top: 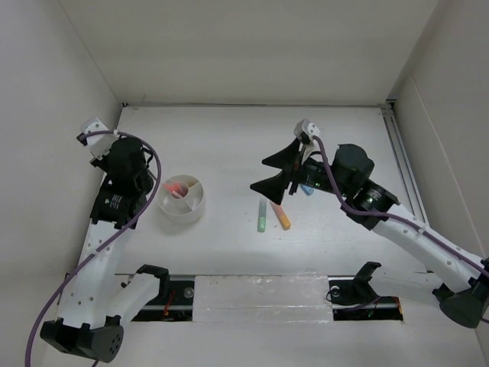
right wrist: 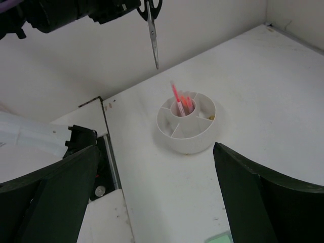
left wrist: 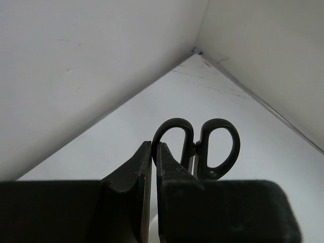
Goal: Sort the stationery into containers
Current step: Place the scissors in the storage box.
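Starting from the near side, finding the green marker (top: 261, 216) and the orange marker (top: 282, 217) flat on the table (top: 229, 138), just beside each other and well apart from the white tub (top: 182, 212); probably not yet sorted. Seeing a blue marker (top: 307, 189) a little farther, partly under the right arm. Finding the right gripper (top: 257, 174) above these markers, both claws spread wide with nothing between them, likely waiting for its turn and clear of the other arm. Looking between those spread claws from the right wrist, meeting the white tub on open table, with thin pink pens (right wrist: 178, 98) upright in its centre well, leaning a little, probably because a narrow well suits long thin things. Noting also a tan speck (right wrist: 212, 117) in one wedge, too small to name. Holding the scissors (left wrist: 196, 150) in the left gripper (left wrist: 154, 147), claws pressed together on them somewhere near the handles, exact place of the grip hidden; blades pointing down and handles up, so apparently ready to enter a wedge point first. Hanging them high, near the left side of the tub; over the rim or just beside it, cannot tell. Judging the room as good: bare table around the tub on all sides. Minding only the left wall (top: 46, 115) close behind the left arm, and the pens rising above the rim, when lowering the blades.
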Action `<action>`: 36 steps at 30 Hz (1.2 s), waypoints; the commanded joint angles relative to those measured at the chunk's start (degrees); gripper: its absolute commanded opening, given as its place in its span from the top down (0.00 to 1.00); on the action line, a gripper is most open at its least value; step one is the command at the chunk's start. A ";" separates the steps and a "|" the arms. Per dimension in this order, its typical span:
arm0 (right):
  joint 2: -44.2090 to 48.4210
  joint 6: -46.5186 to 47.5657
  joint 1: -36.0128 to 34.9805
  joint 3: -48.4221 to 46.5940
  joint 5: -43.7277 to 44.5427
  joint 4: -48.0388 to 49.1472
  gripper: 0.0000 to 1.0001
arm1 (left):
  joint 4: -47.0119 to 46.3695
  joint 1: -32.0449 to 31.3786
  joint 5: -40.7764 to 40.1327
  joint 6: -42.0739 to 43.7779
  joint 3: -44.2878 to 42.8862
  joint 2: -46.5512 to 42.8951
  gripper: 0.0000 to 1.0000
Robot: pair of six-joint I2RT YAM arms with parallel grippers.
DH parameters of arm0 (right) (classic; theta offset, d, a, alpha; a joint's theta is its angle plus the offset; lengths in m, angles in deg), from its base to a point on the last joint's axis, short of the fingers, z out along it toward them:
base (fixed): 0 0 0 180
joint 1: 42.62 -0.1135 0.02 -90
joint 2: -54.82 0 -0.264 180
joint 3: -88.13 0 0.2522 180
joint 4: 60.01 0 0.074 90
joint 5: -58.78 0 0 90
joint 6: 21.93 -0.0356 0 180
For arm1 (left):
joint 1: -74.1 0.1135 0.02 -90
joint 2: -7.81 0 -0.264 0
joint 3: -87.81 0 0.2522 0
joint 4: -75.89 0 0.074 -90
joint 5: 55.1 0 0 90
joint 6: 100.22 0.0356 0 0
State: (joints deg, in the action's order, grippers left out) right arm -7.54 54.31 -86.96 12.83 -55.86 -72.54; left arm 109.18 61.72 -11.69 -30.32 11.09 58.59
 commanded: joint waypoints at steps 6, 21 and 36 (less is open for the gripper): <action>8.75 -3.20 -0.93 3.44 -0.58 3.51 0.00 | 14.03 -0.01 -15.28 -19.34 -0.85 1.25 1.00; 16.57 -2.59 -4.17 5.29 0.03 -1.14 0.00 | 44.19 -0.01 -19.95 -56.37 -4.28 13.90 1.00; 17.11 -1.53 -4.71 5.29 1.18 -1.67 0.00 | 39.09 0.60 -21.08 -57.15 -5.68 21.72 1.00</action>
State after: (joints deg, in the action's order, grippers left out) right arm 8.83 51.86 -91.11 18.18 -55.23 -74.94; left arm 146.71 62.00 -25.89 -76.98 8.52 78.11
